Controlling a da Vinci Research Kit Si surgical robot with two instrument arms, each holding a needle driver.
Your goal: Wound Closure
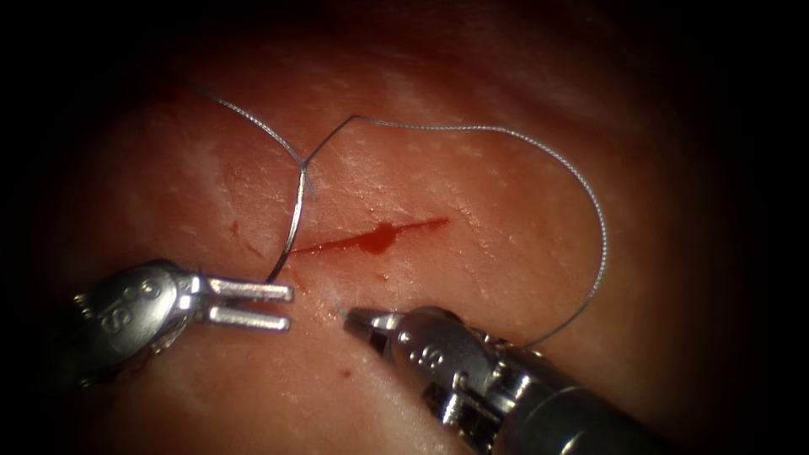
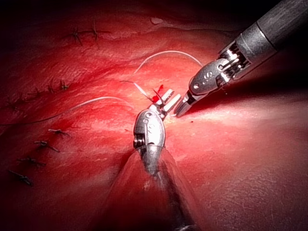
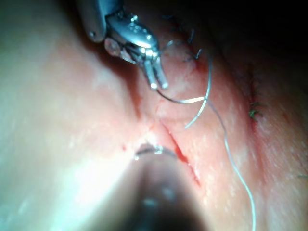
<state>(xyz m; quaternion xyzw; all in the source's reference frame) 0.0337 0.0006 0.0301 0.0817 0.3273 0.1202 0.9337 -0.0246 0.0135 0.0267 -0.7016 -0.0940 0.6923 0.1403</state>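
- In the endoscope view my left tool [image 1: 286, 305] lay just left of the cut [image 1: 371, 239], its two jaws spread apart and holding nothing.
- The needle [image 1: 291, 227] stood in the tissue [image 1: 506, 219] at the cut's left end: its curve rose from the surface just above my left jaws up to where the thread [image 1: 590, 211] met it.
- My right tool [image 1: 352, 318] sat just below the cut, jaws pressed together with the tip on the tissue; I could not tell whether anything was pinched there.
- The thread ran from the needle's top in a wide arc to the right and came down behind my right tool's wrist; a second strand ran up and left. That arc bounded the room on the right; the skin below both tools lay open.
- Red fluid [image 1: 379, 238] pooled along the cut.
- The left wrist view added finished stitches [image 2: 45, 143] off to one side, well apart from both tools [image 2: 168, 98] [image 2: 180, 109].
- The right wrist view showed my left tool [image 3: 159, 84] with jaws parted beside the needle [image 3: 185, 101].
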